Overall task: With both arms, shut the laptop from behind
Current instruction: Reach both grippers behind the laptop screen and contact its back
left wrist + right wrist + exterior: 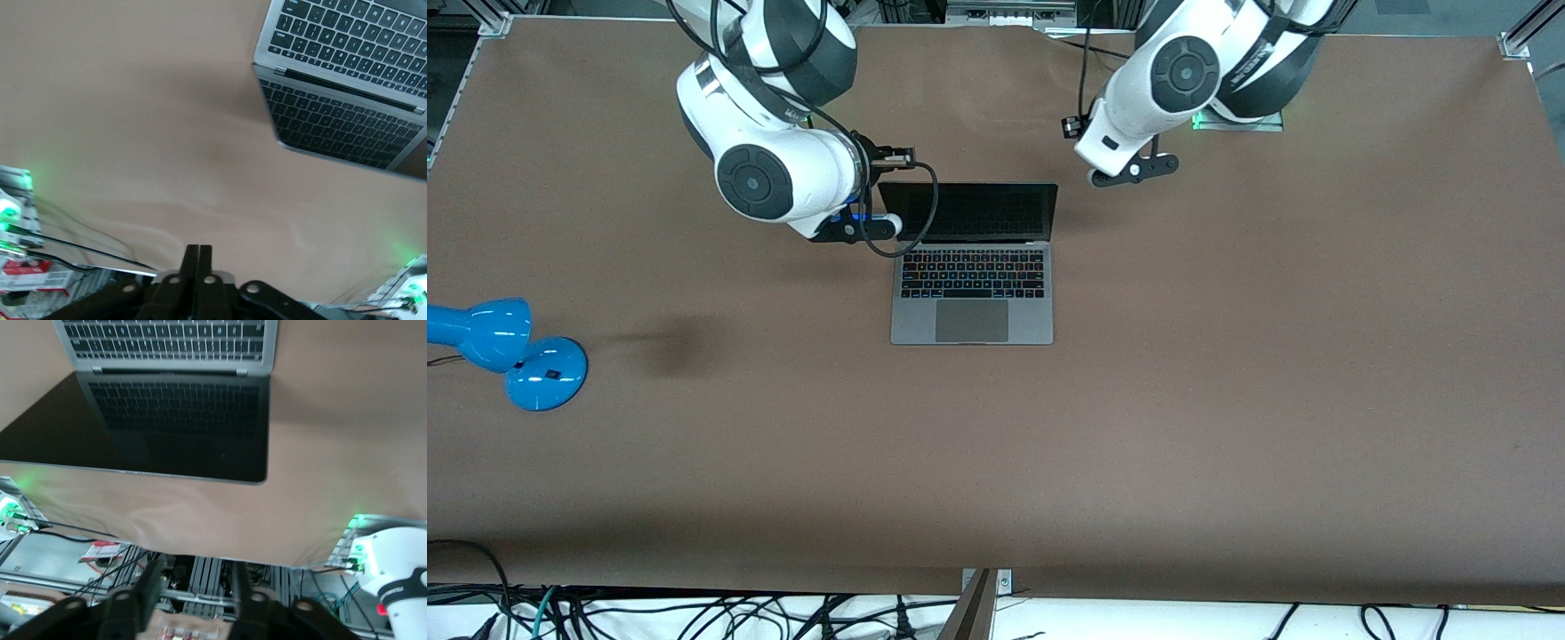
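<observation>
The space-grey laptop stands open mid-table, its dark screen upright and tilted toward the robots' bases. My right gripper hangs over the table at the lid's top corner toward the right arm's end. It is open and empty, and its fingers frame the table edge, with the laptop ahead. My left gripper hangs over bare table beside the lid's corner toward the left arm's end, apart from it. Its fingers are shut on nothing. The laptop also shows in the left wrist view.
A blue desk lamp lies on the brown table at the right arm's end. Cables hang below the table edge nearest the front camera. Metal framing and wiring stand past the edge by the bases.
</observation>
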Available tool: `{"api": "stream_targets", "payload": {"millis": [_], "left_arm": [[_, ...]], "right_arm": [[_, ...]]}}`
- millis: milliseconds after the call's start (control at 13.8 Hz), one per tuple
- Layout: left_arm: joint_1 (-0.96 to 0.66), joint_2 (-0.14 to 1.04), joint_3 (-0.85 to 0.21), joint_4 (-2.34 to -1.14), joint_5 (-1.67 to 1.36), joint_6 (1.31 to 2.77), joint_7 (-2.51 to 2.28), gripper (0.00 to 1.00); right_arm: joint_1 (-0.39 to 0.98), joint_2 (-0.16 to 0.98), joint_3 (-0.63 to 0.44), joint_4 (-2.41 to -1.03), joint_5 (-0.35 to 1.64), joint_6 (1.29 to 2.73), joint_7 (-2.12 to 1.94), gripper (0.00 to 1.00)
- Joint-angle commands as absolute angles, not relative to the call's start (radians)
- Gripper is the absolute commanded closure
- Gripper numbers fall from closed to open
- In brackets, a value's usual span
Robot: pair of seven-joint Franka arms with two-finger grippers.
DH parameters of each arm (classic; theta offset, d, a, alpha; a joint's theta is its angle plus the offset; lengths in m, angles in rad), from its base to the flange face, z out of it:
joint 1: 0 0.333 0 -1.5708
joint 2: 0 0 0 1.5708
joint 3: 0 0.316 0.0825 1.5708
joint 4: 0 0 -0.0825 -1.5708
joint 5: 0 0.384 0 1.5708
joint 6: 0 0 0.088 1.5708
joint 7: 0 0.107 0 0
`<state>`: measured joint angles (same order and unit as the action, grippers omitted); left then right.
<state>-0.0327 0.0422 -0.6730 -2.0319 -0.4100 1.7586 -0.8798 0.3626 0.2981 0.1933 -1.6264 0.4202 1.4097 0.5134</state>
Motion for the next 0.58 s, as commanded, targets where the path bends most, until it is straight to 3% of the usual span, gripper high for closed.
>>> {"api": "stream_targets", "payload": {"millis": [0,144,506], "left_arm": [[-0.029,0.090,-0.710,-2.025,-0.455,1.787,-0.942,1.00],[-0.037,0.152,-0.718,-2.022,-0.463,1.805,-0.930,1.00],[-0.057,0.229,-0.716,-2.017,-0.463,1.897,-0.937,1.00]], "right_arm": [[0.383,0.302,0.196,-1.655,0.446,1.411,0.546,0.82],[0.408,0.327,0.196,-1.663,0.443,1.417,0.545,0.92],[0.410,0.383,0.196,-1.716,0.410,1.437,0.506,0.92]]}}
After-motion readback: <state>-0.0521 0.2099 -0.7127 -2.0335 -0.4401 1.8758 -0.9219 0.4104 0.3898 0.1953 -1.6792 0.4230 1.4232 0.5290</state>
